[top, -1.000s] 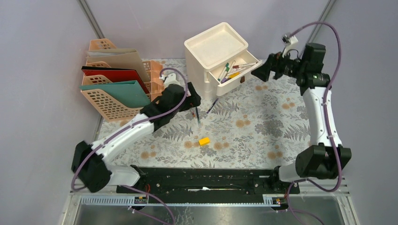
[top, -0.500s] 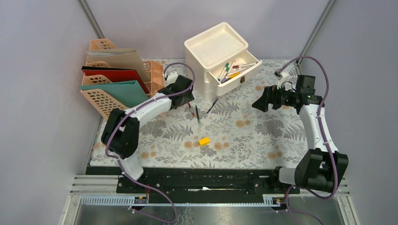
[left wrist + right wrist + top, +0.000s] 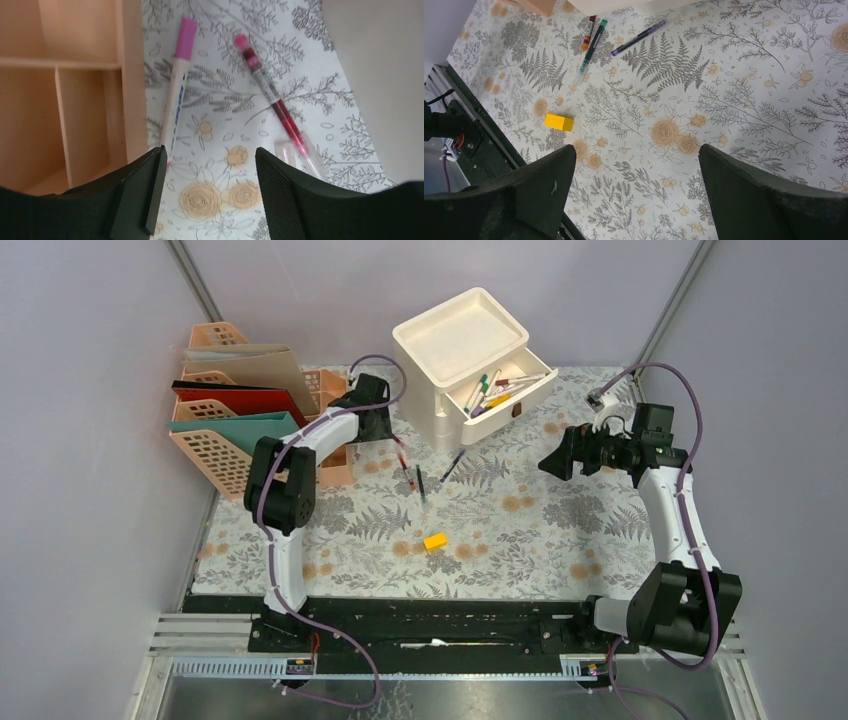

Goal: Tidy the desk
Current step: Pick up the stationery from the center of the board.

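**Left gripper** (image 3: 208, 167): jaws apart, nothing between them but cloth.
**Right gripper** (image 3: 636, 156): jaws wide apart, empty, hanging over bare cloth.

**Step in hand (judged):** picking up a loose pen near the left tool.
- Pink-capped marker (image 3: 176, 95): just ahead of the tool's organiser-side finger, lying along the wall of the peach organiser (image 3: 85, 100).
- Red pen (image 3: 270, 95): ahead of the other finger, slanting away.
- To do it well: for the marker, slide towards the organiser until the barrel sits in the gap, then come straight down. That wall leaves little room for the finger.

**Surface:** desk (image 3: 560, 530), fern-and-flower cloth, under both tools.
- Below and ahead of the right tool: yellow block (image 3: 559, 122), green pen (image 3: 591, 45), purple pen (image 3: 639, 37).

**Room:** a white drawer unit (image 3: 462, 350) stands beyond the pens with its drawer out. Plain lilac walls (image 3: 100, 440) close it in.
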You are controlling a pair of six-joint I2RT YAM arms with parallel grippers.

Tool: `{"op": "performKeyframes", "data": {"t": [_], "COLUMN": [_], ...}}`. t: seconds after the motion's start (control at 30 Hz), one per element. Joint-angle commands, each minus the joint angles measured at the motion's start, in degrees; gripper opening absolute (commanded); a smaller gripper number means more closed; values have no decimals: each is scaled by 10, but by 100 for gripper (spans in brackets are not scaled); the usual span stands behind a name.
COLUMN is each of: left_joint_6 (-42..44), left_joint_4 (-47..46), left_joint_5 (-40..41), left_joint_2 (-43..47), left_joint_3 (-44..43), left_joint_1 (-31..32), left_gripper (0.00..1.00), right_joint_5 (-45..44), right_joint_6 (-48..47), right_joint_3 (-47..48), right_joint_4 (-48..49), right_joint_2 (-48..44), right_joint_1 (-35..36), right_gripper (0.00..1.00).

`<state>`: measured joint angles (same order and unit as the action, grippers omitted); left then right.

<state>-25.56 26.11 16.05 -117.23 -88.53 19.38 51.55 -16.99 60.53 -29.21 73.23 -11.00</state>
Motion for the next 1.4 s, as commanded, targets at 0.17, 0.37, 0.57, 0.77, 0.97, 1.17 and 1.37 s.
{"op": "performKeyframes", "data": {"t": [0.17,0.37,0.57,0.77,0.97,1.17,1.37], "left_joint_6": [118,118,103,70,38,22,-9], "left_joint_4": [32,60,78,99,98,83,33], "left_joint_5": [-10,-13,-27,-76,-95,-74,-81], "left_joint_2": [-82,-119,-129,-124,-79,-24,62], "left_joint_3": [-140,-172,-172,-136,-60,17,108], "left_joint_1": [-30,-47,-55,-56,-46,-6,19], "left_gripper": [66,59,58,37,26,7,0], "right_joint_5": [10,8,8,7,15,55,155], "right_joint_6": [-3,-3,-2,0,3,0,-49], "right_joint_3": [-3,-3,-2,1,2,-3,-14], "right_joint_4": [20,20,20,19,20,19,-26], "right_joint_2": [-11,-11,-8,-11,-13,-15,-9], "right_joint_1": [-3,-5,-6,-7,-8,-8,3], "right_gripper": [100,100,100,100,100,100,98]}}
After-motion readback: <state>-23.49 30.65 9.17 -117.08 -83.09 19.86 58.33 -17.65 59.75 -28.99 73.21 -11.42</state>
